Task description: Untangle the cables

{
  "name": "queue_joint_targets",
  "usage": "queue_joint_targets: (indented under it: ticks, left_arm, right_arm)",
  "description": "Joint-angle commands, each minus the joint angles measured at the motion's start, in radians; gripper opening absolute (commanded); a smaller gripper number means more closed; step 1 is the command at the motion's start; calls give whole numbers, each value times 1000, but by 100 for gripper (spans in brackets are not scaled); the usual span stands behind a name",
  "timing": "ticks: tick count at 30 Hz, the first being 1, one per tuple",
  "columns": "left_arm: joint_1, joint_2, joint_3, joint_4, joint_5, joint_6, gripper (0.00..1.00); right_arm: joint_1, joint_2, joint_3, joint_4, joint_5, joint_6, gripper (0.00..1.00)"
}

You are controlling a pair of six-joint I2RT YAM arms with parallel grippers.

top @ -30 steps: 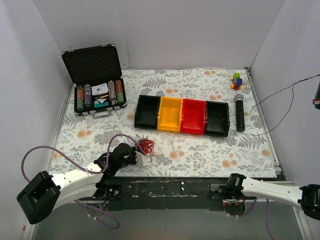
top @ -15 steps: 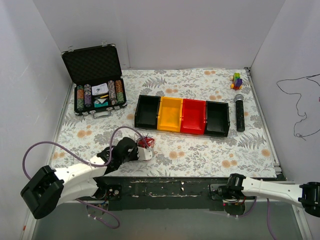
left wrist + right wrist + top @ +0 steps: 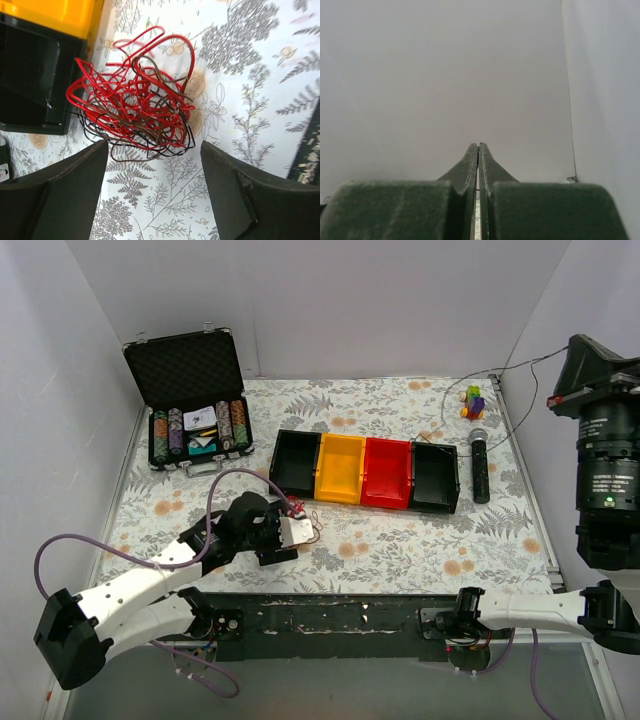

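The cables [image 3: 135, 105] lie as a tangled bundle, mostly red with some dark strands, on the floral cloth beside the black bin [image 3: 30, 85]. In the top view the bundle [image 3: 298, 508] peeks out by my left gripper [image 3: 288, 535]. The left gripper [image 3: 154, 150] hangs just left of the bundle, jaws wide open, nothing between them. My right gripper [image 3: 574, 348] is lifted high at the right edge. A thin dark cable [image 3: 505, 368] runs from it down to the table. The right gripper [image 3: 478, 145] faces the bare wall, fingers pressed together.
A row of bins stands mid-table: black [image 3: 295, 462], yellow [image 3: 340, 468], red [image 3: 388, 472], black [image 3: 435, 477]. An open poker chip case [image 3: 190, 410] sits at the back left. At the right are a microphone [image 3: 480, 465] and a small toy [image 3: 473, 400].
The left gripper carried the bundle toward the bins, then opened and let it go. The right arm rose into view at the right, pulling the thin dark cable up.
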Motion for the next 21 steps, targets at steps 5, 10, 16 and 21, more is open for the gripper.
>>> queue_joint_targets:
  ticks: [5,10,16,21]
  left_arm:
    - [4,-83,134,-127,109,-87,86]
    - [4,-103,171,-155,121,-114,88]
    - [6,-112,177,-146,117,-140,92]
    - [4,-126,168,-143,109,-139,92]
  right_arm:
    - [7,124,74,130,-57,-141,1]
    - [5,179,74,176,-68,-193,1]
    - [-4,245,65,268,-81,-299,1]
    - [-47,267,46,275,-97,-300,1]
